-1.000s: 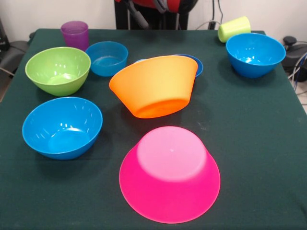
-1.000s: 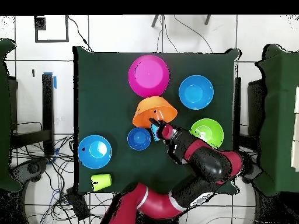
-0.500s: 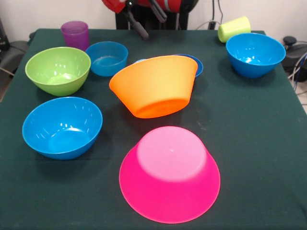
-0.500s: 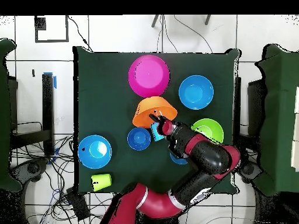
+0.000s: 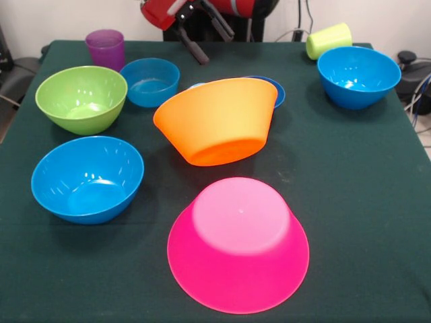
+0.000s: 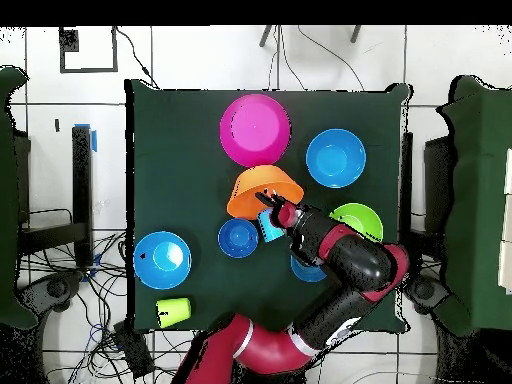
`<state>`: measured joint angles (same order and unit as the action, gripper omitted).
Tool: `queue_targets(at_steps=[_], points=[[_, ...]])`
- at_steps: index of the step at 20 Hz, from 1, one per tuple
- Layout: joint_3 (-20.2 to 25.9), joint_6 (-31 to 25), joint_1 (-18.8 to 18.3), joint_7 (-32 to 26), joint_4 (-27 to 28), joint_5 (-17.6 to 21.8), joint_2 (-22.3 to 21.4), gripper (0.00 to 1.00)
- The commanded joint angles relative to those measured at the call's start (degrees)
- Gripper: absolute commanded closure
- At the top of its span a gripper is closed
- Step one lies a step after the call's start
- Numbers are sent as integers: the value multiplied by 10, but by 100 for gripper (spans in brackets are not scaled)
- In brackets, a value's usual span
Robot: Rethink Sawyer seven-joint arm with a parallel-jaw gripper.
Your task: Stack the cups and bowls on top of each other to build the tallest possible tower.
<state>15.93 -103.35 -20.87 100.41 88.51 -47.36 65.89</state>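
Orange bowl (image 5: 217, 120) sits tilted beside the dark-blue bowl (image 5: 274, 89) at your bench (image 5: 350, 202) centre; the pink bowl (image 5: 238, 243) lies inverted apart from it in front. Your gripper (image 5: 202, 37) hangs above and behind the orange bowl, jaws parted and empty. Green bowl (image 5: 81, 97), blue bowls (image 5: 87, 178) and cups ring the edges.

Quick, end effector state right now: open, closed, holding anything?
End effector: open, holding nothing, raised above the table behind the orange bowl.

Open cloth (image 5: 350, 195) beside pink bowl (image 5: 238, 252) (right)
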Motion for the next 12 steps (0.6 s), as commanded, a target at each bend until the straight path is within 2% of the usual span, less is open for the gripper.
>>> queue_targets(at_steps=[1, 3, 5, 7, 8, 12], points=[[140, 38, 16, -200, -37, 7, 151, 0], [140, 41, 17, -199, -40, 8, 151, 0], [139, 40, 14, -177, -32, 27, 154, 0], [142, 36, 10, -115, -10, 65, 158, 0], [151, 55, 15, -80, -1, 73, 161, 0], [174, 90, 25, -7, 5, 82, 165, 0]])
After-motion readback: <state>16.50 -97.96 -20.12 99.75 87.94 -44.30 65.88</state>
